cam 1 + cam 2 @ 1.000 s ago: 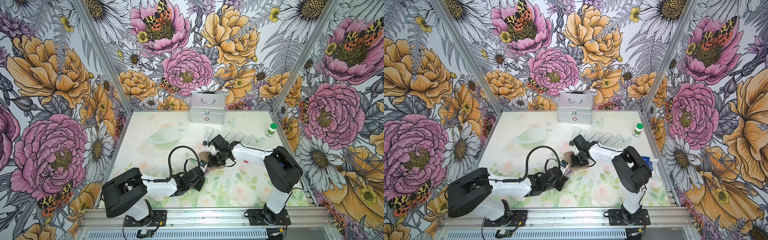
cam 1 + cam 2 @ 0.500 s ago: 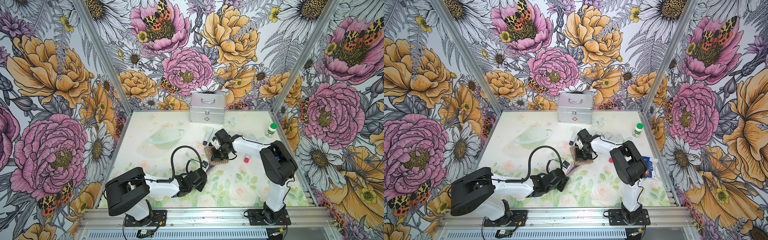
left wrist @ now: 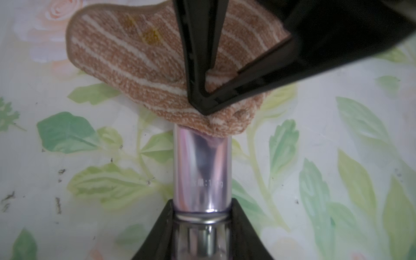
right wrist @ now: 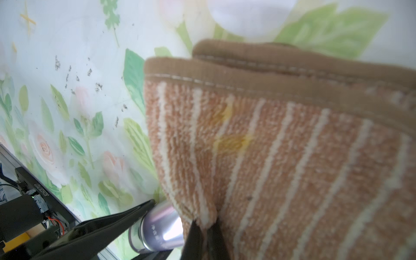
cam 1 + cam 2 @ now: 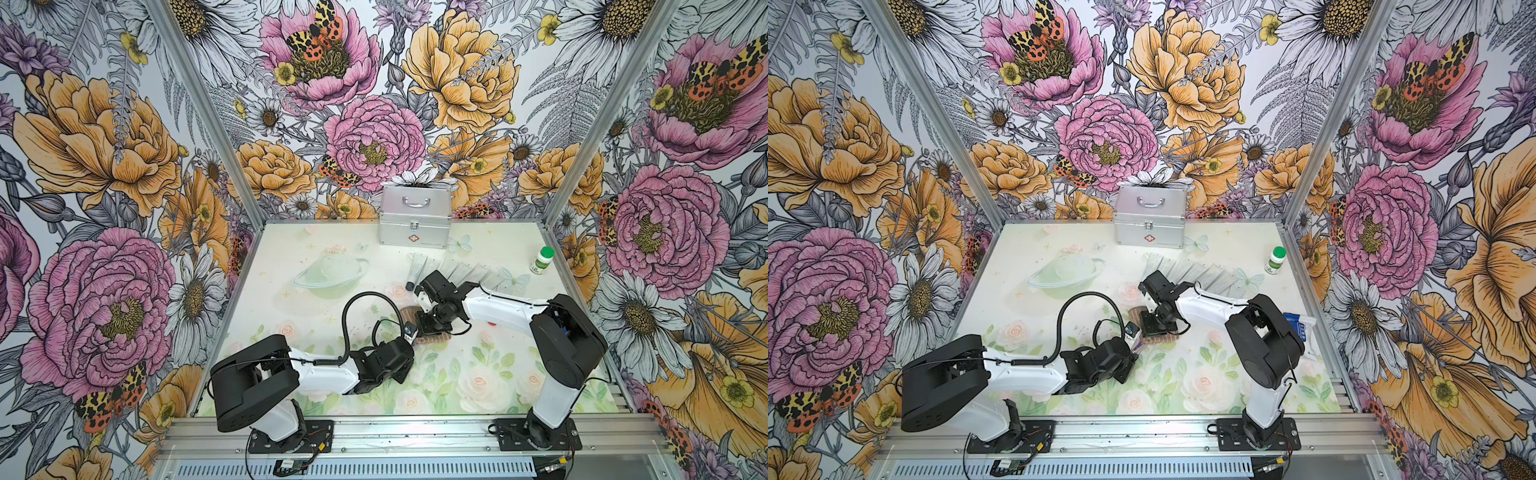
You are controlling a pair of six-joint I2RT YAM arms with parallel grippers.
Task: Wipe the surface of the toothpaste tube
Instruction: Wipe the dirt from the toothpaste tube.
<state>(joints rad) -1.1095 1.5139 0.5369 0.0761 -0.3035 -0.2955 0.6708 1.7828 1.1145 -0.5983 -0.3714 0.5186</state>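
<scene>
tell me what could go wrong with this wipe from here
The left end effector grips the toothpaste tube near one end only; pressure from the cloth could lever it loose.
The right end effector pinches just a small fold of cloth, which may slip out mid-stroke.
The cloth's yellow stains might smear onto the tube.

One metal case (image 5: 414, 222). One green-capped bottle (image 5: 542, 260) right of case. One striped cloth (image 3: 135, 67), one purple toothpaste tube (image 3: 202, 168) before case. Grey tubes (image 5: 465, 272) fanned nearer case: number unclear.
</scene>
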